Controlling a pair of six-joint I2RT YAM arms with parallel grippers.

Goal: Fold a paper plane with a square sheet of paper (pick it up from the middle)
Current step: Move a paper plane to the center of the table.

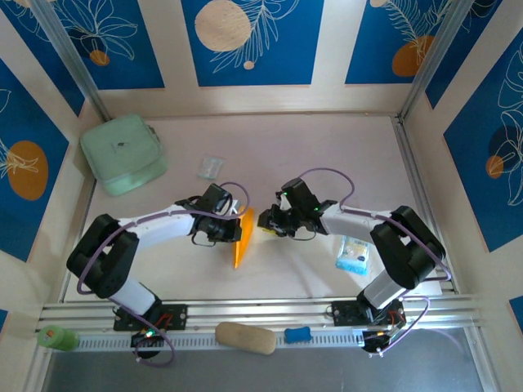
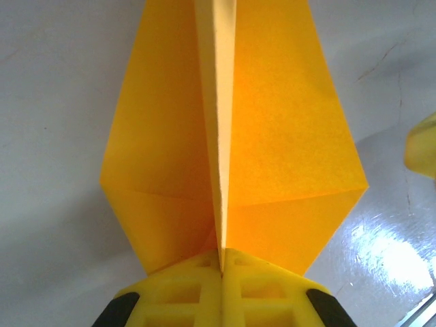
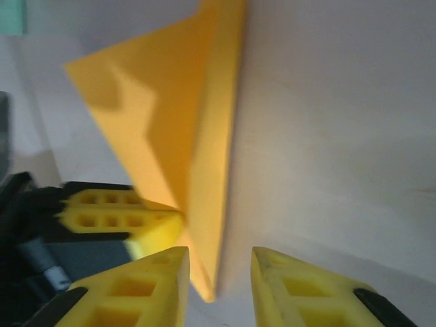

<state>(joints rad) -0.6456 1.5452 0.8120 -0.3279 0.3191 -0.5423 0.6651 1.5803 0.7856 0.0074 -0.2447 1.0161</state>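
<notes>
The square sheet of paper stands folded as a pointed orange-yellow paper plane [image 1: 242, 238] at the middle of the table. In the left wrist view the paper plane [image 2: 279, 136] spreads two wings either side of a raised centre fold. My left gripper [image 2: 221, 262] is shut on that fold at its near end, and from above my left gripper [image 1: 235, 229] sits on the plane's left side. My right gripper [image 3: 218, 272] is open, with the paper plane's [image 3: 204, 170] pointed end lying beyond the fingertips. From above, my right gripper [image 1: 265, 227] is just right of the plane.
A mint-green pouch [image 1: 122, 153] lies at the back left, and a clear wrapper [image 1: 210, 167] behind the left arm. A blue-and-white packet [image 1: 353, 254] sits by the right arm. On the front rail lie a tan oval lump [image 1: 245, 337] and a small blue piece [image 1: 297, 334].
</notes>
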